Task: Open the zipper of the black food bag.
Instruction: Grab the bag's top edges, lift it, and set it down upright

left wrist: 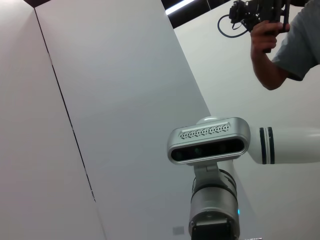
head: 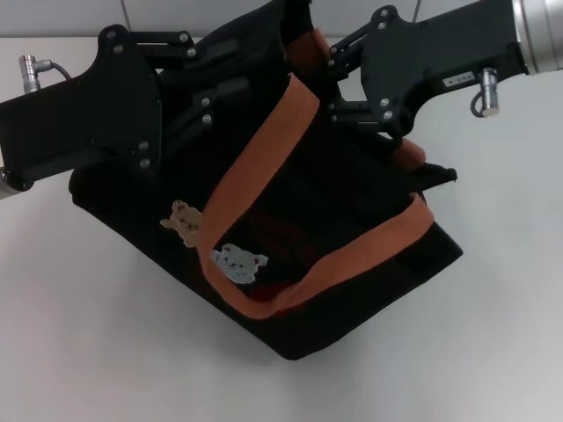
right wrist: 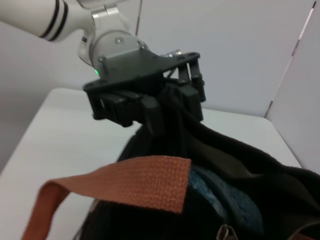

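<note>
The black food bag (head: 352,229) hangs tilted above the white table, its front with two bear patches (head: 237,262) facing me and an orange-brown handle (head: 264,149) looping across it. My left gripper (head: 215,92) holds the bag's top edge at the upper left. The right wrist view shows that gripper (right wrist: 167,107) shut on the black fabric. The bag's mouth (right wrist: 240,165) gapes there, with something blue (right wrist: 225,200) inside. The zipper's silver pull tab (right wrist: 226,232) hangs at the near edge. My right gripper (head: 330,88) sits at the bag's top right, its fingertips hidden behind fabric and strap.
The white table (head: 88,334) spreads under the bag, with white wall panels behind it. The left wrist view shows my head camera (left wrist: 209,140) and a person's arm (left wrist: 280,45) holding a device high up.
</note>
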You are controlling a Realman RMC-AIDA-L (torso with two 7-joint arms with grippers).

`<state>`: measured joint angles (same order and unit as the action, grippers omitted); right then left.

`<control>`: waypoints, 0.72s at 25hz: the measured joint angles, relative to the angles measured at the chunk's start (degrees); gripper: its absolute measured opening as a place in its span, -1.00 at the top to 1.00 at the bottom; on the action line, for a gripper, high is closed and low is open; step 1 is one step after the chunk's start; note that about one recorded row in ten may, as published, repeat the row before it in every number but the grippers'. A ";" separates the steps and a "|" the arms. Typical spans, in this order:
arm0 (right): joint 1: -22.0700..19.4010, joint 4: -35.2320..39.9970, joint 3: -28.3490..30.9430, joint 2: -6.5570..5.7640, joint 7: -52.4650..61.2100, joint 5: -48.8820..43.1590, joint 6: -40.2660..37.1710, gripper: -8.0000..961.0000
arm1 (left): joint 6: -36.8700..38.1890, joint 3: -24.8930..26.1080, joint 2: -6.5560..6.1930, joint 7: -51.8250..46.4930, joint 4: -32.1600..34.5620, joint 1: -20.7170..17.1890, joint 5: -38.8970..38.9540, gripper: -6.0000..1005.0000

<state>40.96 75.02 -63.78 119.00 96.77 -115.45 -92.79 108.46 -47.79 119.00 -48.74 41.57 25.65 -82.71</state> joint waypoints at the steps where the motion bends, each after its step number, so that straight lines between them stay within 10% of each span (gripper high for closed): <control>1: 0.06 0.00 -0.44 0.00 0.00 -0.23 0.63 0.39 | 0.06 0.00 0.00 0.02 0.00 0.01 0.02 0.72; 14: -0.86 1.03 -4.72 0.43 -0.48 -0.37 6.25 0.41 | 0.33 -0.02 0.00 0.14 0.01 0.58 0.12 0.84; 18: -2.40 1.75 -4.12 0.50 -0.42 0.76 6.47 0.72 | 0.92 -0.02 -0.10 0.60 -0.12 -0.43 1.39 0.99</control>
<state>38.56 76.78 -67.90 119.50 96.35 -114.69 -86.32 109.37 -47.81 118.91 -48.14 41.45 25.23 -81.32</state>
